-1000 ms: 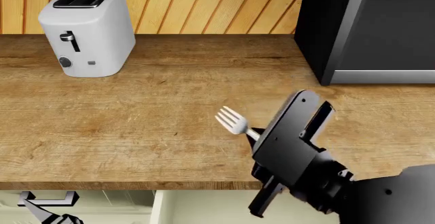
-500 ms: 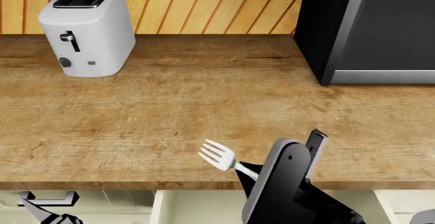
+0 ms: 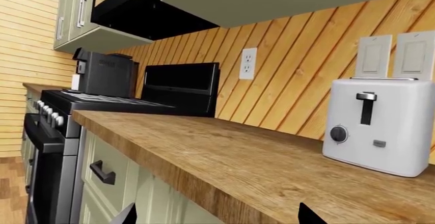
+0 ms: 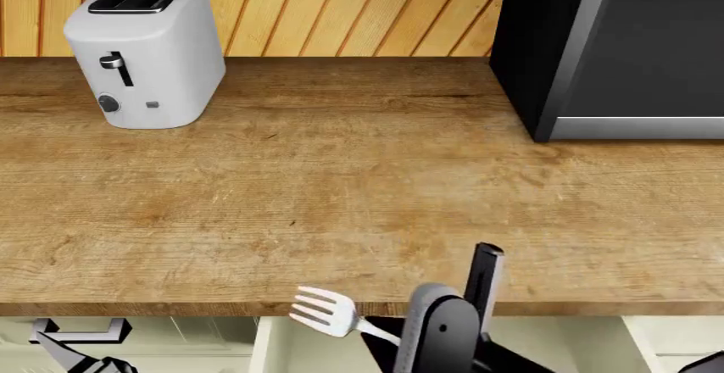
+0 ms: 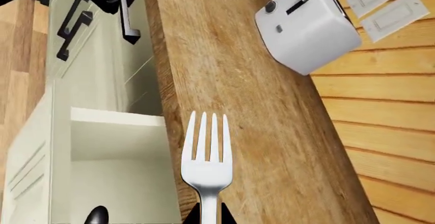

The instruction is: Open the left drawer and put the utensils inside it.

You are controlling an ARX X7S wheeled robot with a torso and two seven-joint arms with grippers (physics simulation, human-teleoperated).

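Right gripper (image 4: 436, 339) clamps fork (image 5: 207, 158) over open drawer (image 5: 122, 183); fingertips cut off; left gripper (image 4: 80, 352) mostly out of frame, state unclear

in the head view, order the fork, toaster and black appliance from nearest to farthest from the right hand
1. fork: held in the right hand, tines out past the counter's front edge.
2. black appliance: at the back of the counter, on the right side.
3. toaster: at the back left, across the counter.
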